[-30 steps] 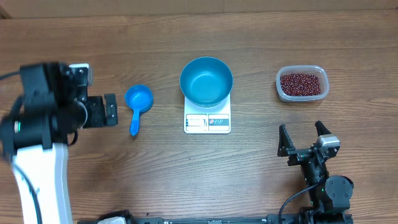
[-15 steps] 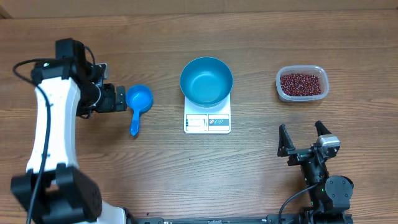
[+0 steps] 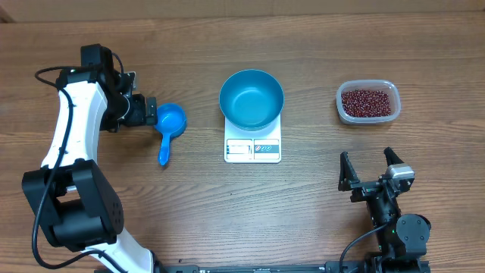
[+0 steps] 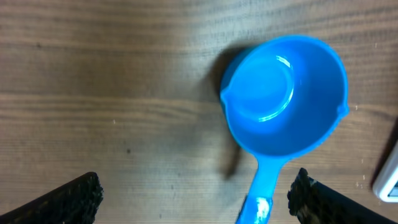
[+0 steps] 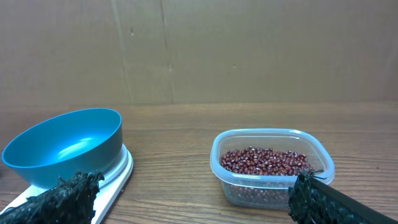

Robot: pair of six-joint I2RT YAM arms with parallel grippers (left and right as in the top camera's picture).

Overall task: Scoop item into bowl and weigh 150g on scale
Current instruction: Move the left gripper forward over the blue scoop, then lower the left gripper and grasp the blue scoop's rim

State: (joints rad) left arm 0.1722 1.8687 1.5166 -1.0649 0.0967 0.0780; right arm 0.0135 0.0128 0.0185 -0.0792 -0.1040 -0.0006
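The dark red-brown beans [image 3: 367, 101] [image 5: 267, 160] fill a clear plastic tub [image 3: 389, 89] [image 5: 231, 182] at the right. The blue bowl [image 3: 251, 98] [image 5: 68, 146] stands empty on the white scale [image 3: 252, 149] [image 5: 115, 183] in the middle. A small blue scoop [image 3: 170, 121] [image 4: 286, 93] lies left of the scale, handle toward the near edge. My left gripper [image 3: 151, 111] [image 4: 196, 199] hovers open at the scoop's left side; in the left wrist view the handle [image 4: 261, 193] shows between the fingers, nearer the right one. My right gripper [image 3: 371, 168] [image 5: 193, 199] stands open and empty near the front right.
The left arm's white link [image 3: 72, 121] arches over the table's left part. A brown cardboard wall [image 5: 249, 50] stands behind the far edge. A corner of the scale [image 4: 388, 180] shows at the right of the left wrist view.
The left arm has swung right and toward the far edge, bringing its open gripper up to the scoop. The right arm, bowl, scale and tub have not moved.
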